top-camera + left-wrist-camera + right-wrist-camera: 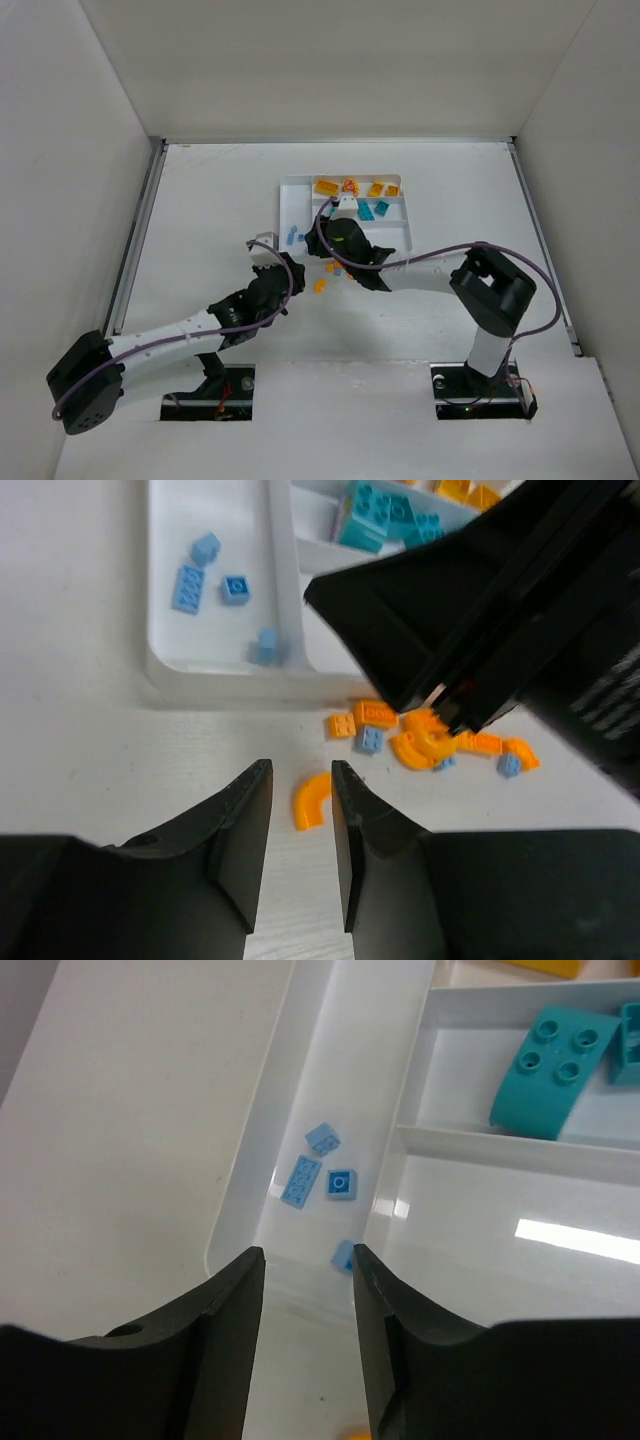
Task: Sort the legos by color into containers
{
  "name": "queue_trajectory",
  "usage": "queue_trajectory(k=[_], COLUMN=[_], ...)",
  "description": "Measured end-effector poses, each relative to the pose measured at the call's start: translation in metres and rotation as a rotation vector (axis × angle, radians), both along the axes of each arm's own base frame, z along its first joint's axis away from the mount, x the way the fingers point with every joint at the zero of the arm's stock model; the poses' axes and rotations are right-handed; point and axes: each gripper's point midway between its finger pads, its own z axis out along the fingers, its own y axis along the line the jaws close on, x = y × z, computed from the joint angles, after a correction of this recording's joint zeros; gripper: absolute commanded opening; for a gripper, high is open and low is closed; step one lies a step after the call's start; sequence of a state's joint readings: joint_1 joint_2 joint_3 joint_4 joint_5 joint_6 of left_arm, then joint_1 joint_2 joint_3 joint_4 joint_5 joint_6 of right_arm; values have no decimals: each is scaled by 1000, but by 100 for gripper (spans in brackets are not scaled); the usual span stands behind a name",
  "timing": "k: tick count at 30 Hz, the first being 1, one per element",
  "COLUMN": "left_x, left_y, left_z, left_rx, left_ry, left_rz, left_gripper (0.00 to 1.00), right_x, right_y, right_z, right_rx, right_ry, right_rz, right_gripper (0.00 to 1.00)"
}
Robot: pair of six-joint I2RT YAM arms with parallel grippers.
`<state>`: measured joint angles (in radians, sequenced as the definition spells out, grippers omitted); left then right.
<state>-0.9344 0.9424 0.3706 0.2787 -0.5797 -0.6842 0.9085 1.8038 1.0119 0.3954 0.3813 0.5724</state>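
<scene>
Left gripper (301, 770), lower centre of its wrist view: jaws narrowly apart, clamping nothing. An orange curved lego (312, 800) lies on the table (80, 740) between the tips. Loose orange and blue legos (430, 742) sit right of it. Right gripper (308, 1252): jaws apart, over the tray (250, 1160)'s narrow section, which holds four light blue legos (300, 1182).

No readable text, label or number anywhere.
</scene>
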Motion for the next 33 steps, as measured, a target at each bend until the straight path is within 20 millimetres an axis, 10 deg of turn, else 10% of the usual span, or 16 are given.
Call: queue_trajectory(k=[7,15,33], left_x=[-13,-8,24], left_y=[-51,-93,-112], left_z=[-40,-63,-97], left_rx=[141,218,344], left_ry=[92,126,150], left_rz=[-117,-166,-143], left_gripper=[29,30,35], right_x=[-34,-87,-111], right_y=[-56,-127,-141], right_z=[21,-31,-67], right_rx=[55,9,-26], right_ry=[-29,58,141], right_rz=[-51,-132,-151], right_gripper=[21,26,40])
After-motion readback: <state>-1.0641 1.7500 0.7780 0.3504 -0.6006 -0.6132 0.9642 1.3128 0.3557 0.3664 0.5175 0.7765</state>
